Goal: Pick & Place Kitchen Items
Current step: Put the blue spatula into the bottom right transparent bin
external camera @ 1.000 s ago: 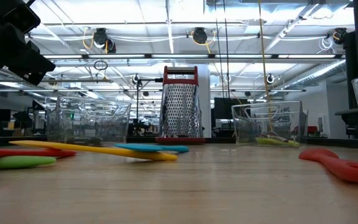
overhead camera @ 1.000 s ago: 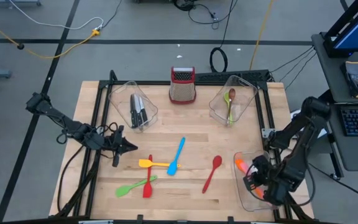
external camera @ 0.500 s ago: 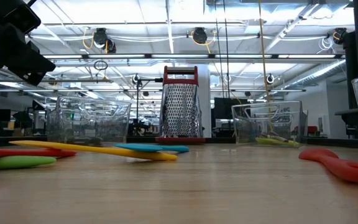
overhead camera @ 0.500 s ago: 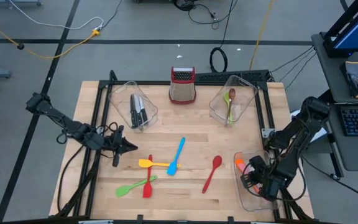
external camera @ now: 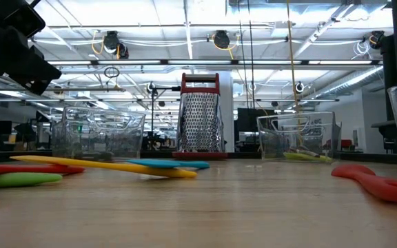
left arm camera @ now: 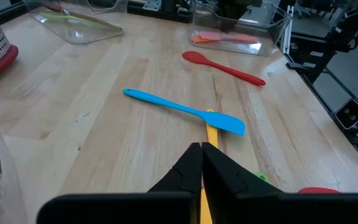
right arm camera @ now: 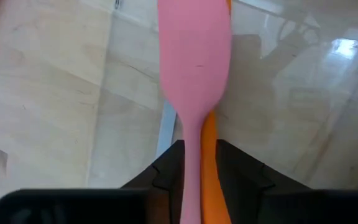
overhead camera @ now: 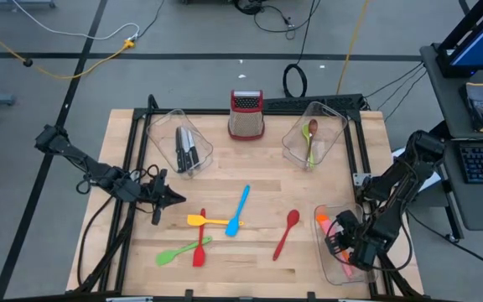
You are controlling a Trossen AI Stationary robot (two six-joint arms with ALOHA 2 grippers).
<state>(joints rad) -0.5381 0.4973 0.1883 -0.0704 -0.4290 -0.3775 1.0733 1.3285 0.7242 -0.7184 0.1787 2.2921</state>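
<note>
My right gripper [overhead camera: 340, 245] points down into the clear bin [overhead camera: 320, 211] at the table's near right corner. Between its fingers runs the handle of a pink spatula [right arm camera: 194, 56], which lies on an orange spatula [right arm camera: 209, 134] in that bin. The gap between the fingers is wider than the pink handle. My left gripper [overhead camera: 174, 200] hovers shut near the table's left edge and holds nothing. On the wood lie a blue spatula [overhead camera: 239, 210], a yellow spatula [overhead camera: 208, 221], a green spatula [overhead camera: 183, 250], a red spatula and a red spoon. My right gripper comes from above with its fingers [right arm camera: 166, 171] either side of the pink spatula's handle [right arm camera: 191, 155], across it. Orange shows through a gap on one side. Whether the other finger touches the handle, I cannot tell. The spatula lies in the bin.
A clear bin with black-handled knives [overhead camera: 185, 149] stands at the far left, and another with a brown and a green spoon [overhead camera: 310, 138] at the far right. The metal grater [overhead camera: 246, 115] stands between them at the far edge. Bare wood lies mid-table.
My right gripper has sunk into the near right bin with the pink spatula, most of it in the first half second. The spatula now lies low in the bin on the orange one.
</note>
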